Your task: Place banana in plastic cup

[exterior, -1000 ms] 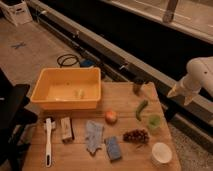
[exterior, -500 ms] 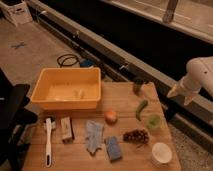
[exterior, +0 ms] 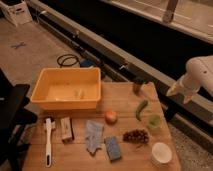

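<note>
Wooden table (exterior: 75, 159), left to right: white brush (exterior: 48, 141) at the left edge, small block (exterior: 66, 129) beside it. Yellow bin (exterior: 65, 102) at the back left; banana (exterior: 78, 92) lies inside it on the floor, right of centre. Grey-blue cloth (exterior: 93, 135), apple (exterior: 111, 117), blue sponge (exterior: 113, 148) and grapes (exterior: 136, 135) mid-table. Green vegetable (exterior: 141, 109) and dark jar (exterior: 137, 85) further right. Plastic cup (exterior: 154, 121) upright near the right edge, just right of the vegetable, well apart from the banana. White tub (exterior: 161, 153) at the front right corner. Gripper (exterior: 178, 95) off the table's right side, raised, claw spread wide, holding nothing.
</note>
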You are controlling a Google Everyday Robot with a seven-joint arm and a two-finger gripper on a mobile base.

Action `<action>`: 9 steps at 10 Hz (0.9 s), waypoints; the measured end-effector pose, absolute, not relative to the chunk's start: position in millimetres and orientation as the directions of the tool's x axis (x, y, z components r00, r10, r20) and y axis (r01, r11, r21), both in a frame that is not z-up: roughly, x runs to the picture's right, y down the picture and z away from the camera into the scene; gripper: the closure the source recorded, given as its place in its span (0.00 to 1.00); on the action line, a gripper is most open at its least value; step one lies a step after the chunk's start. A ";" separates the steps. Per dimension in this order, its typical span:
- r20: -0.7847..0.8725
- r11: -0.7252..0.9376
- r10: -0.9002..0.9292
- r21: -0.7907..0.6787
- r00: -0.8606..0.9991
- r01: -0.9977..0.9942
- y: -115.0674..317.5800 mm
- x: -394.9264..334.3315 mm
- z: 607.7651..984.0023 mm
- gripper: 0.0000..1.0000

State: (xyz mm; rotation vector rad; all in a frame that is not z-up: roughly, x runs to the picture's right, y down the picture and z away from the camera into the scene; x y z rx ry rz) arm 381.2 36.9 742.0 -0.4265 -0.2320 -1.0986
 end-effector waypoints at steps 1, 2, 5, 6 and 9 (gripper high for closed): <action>0.373 0.353 -0.838 -0.185 0.398 0.917 19.5 367.9 735.2 0.38; 0.354 0.319 -0.867 -0.146 0.350 0.937 -1.7 348.6 724.4 0.38; 0.311 0.227 -0.925 -0.016 0.220 0.974 -43.7 276.3 698.9 0.38; 0.304 0.202 -0.935 0.023 0.186 0.979 -50.4 255.1 693.2 0.38; 0.290 0.157 -0.949 0.083 0.127 0.984 -55.8 220.9 681.9 0.38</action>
